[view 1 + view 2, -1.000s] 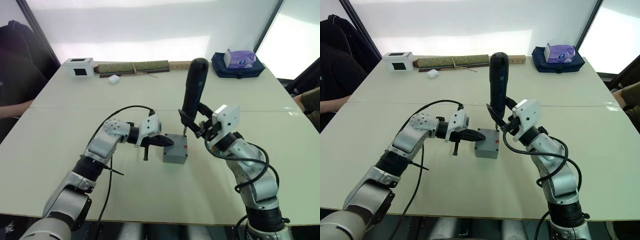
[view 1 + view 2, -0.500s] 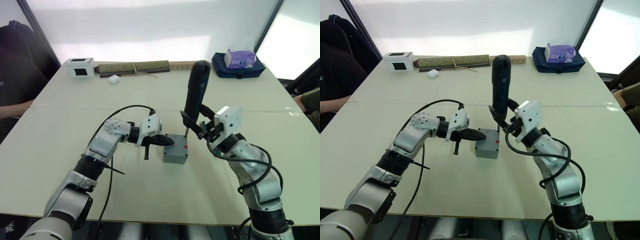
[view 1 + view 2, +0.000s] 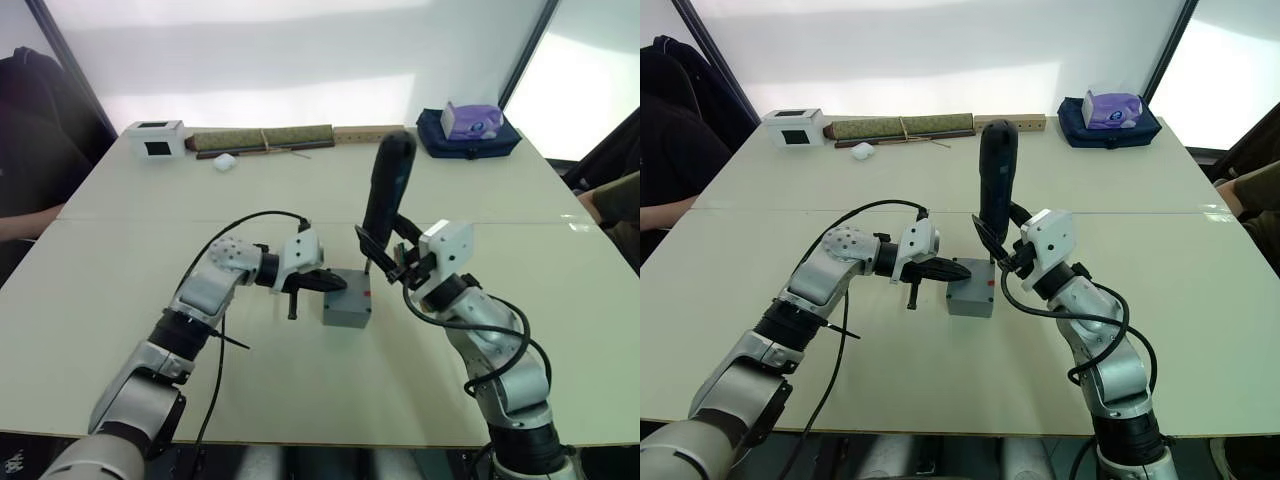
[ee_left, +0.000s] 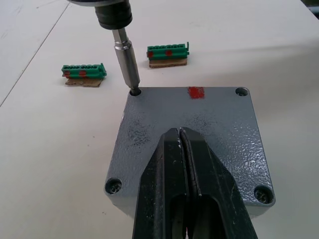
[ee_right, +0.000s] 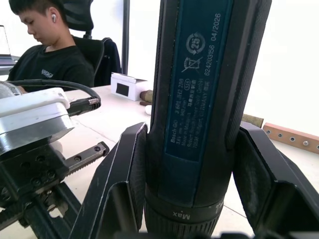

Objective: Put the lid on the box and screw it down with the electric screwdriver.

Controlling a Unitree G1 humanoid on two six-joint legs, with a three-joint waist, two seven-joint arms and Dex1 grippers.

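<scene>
Your right gripper [image 3: 392, 262] clamps the electric screwdriver [image 3: 386, 192]; left gripper [image 4: 183, 149], closed, pins the lid [image 4: 209, 124]. Tilted bit may slip out.

The lid [image 4: 192, 132] is speckled grey with silver screws at its corners and a small red mark at its 12 o'clock edge, and the box [image 3: 347, 310] under it is the same grey. The electric screwdriver [image 5: 199, 107] is black with a dark blue label printed in pale lettering and a silver bit; black fingers [image 5: 124, 184] flank it. At 11 and 12 o'clock beyond the lid lie two green connector strips [image 4: 83, 70] dotted red on tan bases, all on a pale cream table [image 3: 120, 240].
</scene>
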